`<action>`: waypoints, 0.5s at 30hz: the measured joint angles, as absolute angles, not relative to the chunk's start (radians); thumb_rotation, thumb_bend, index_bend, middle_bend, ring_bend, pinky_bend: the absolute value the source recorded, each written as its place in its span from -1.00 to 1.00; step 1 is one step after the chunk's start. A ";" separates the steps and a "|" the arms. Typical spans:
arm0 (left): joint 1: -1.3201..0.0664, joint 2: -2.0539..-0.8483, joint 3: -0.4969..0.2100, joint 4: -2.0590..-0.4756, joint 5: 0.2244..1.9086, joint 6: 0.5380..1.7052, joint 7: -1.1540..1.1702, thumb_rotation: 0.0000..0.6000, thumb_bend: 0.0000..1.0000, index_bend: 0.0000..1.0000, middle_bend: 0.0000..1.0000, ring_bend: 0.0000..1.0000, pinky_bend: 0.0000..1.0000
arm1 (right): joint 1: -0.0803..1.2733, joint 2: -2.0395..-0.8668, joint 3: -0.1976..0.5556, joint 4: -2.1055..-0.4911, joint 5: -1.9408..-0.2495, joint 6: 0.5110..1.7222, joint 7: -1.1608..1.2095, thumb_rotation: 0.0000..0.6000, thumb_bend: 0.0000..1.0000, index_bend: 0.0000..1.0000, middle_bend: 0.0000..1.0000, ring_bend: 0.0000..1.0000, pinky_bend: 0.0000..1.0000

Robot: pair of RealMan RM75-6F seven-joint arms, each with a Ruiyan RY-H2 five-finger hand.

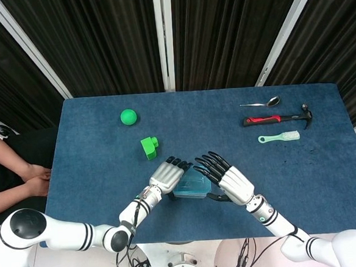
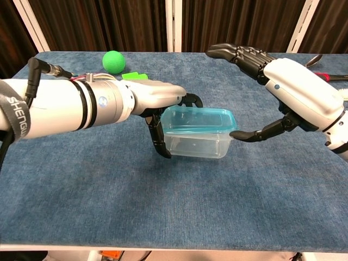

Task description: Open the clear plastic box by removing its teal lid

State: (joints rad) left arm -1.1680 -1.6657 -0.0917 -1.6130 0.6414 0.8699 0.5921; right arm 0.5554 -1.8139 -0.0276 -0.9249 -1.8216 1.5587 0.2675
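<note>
Blue tabletop (image 2: pixel 163 201) lies bare around box (image 2: pixel 196 144), left hand (image 2: pixel 163 103) gripping.

There was one box (image 2: pixel 194 138) with one lid (image 2: pixel 199 120), one ball (image 1: pixel 128 117), one green block (image 1: pixel 149 147), one spoon (image 1: pixel 262 103), one hammer (image 1: pixel 276 119), one brush (image 1: pixel 279 137), and two hands (image 1: pixel 167 176) (image 1: pixel 233 183).

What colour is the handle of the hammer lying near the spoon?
The hammer has a red and black handle, seen best in the head view.
</note>
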 measured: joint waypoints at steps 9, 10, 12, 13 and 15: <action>-1.162 -1.650 -0.100 -1.635 0.652 0.862 0.574 1.00 -0.88 -0.89 -0.71 -0.90 -0.87 | 0.557 -1.827 -0.027 -0.898 -1.814 1.546 0.260 1.00 -0.30 -0.42 -0.67 -1.00 -1.00; -1.161 -1.646 -0.100 -1.640 0.657 0.861 0.570 1.00 -0.88 -0.90 -0.72 -0.90 -0.87 | 0.558 -1.830 -0.027 -0.891 -1.815 1.546 0.257 1.00 -0.28 -0.39 -0.66 -1.00 -1.00; -1.158 -1.641 -0.100 -1.644 0.663 0.859 0.565 1.00 -0.88 -0.91 -0.73 -0.90 -0.87 | 0.561 -1.841 -0.026 -0.877 -1.815 1.546 0.256 1.00 -0.26 -0.32 -0.66 -1.00 -1.00; -1.157 -1.640 -0.100 -1.646 0.665 0.857 0.562 1.00 -0.88 -0.91 -0.73 -0.90 -0.87 | 0.563 -1.844 -0.025 -0.874 -1.815 1.547 0.259 1.00 -0.26 -0.29 -0.66 -1.00 -1.00; -1.155 -1.637 -0.101 -1.647 0.667 0.855 0.554 1.00 -0.88 -0.92 -0.76 -0.93 -0.89 | 0.565 -1.847 -0.025 -0.869 -1.815 1.549 0.269 1.00 -0.26 -0.23 -0.66 -1.00 -1.00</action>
